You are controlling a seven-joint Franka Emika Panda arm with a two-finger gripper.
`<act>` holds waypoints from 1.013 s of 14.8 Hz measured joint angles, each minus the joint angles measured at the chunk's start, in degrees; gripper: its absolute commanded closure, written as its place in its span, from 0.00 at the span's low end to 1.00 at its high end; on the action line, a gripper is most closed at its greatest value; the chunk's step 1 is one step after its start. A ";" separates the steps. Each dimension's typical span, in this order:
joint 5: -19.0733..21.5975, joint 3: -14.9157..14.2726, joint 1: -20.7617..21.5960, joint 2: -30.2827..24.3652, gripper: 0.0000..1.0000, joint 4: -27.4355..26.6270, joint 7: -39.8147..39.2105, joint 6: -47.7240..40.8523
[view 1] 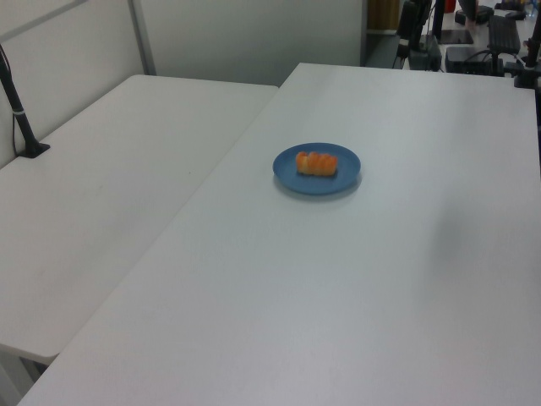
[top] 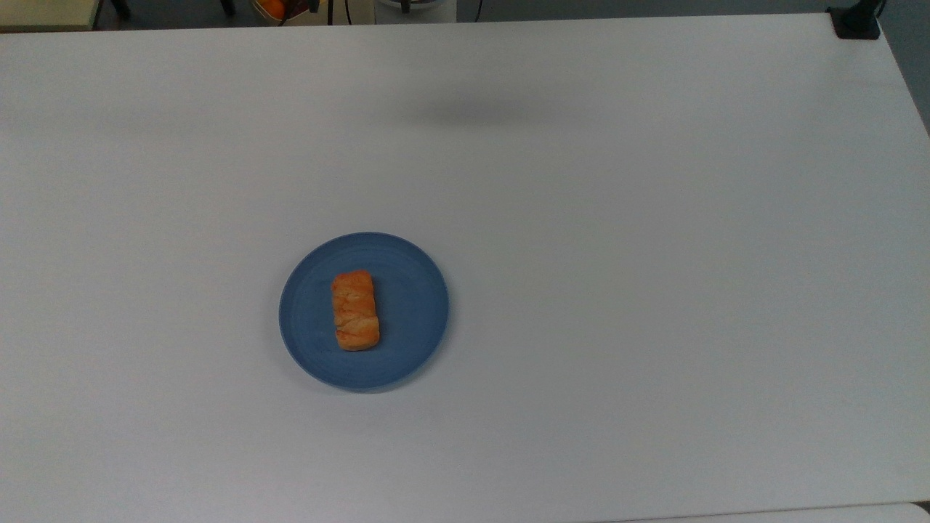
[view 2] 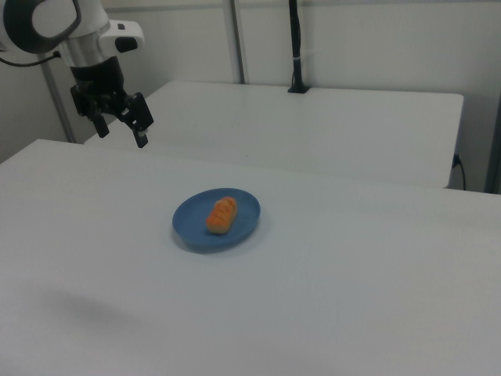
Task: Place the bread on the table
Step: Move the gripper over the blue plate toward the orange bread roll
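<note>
bread on plate, pincer high and apart

the bread (view 2: 221, 215) is a small oblong loaf, golden-orange with paler streaks across a ridged crust. it lies on the plate (view 2: 244, 210), well below the pincer (view 2: 120, 128) and off toward the right view's right. the pincer hangs in the air, fingers spread wide, holding nothing. bare white desk (view 2: 376, 274) lies all round the plate, its edges well away.
</note>
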 measured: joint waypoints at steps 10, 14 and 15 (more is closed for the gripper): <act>0.00 0.00 0.00 0.00 0.00 -0.50 -0.02 0.00; 0.00 0.00 0.00 0.00 0.00 -0.56 -0.02 0.00; 0.00 0.00 0.00 0.00 0.00 -0.65 -0.02 0.00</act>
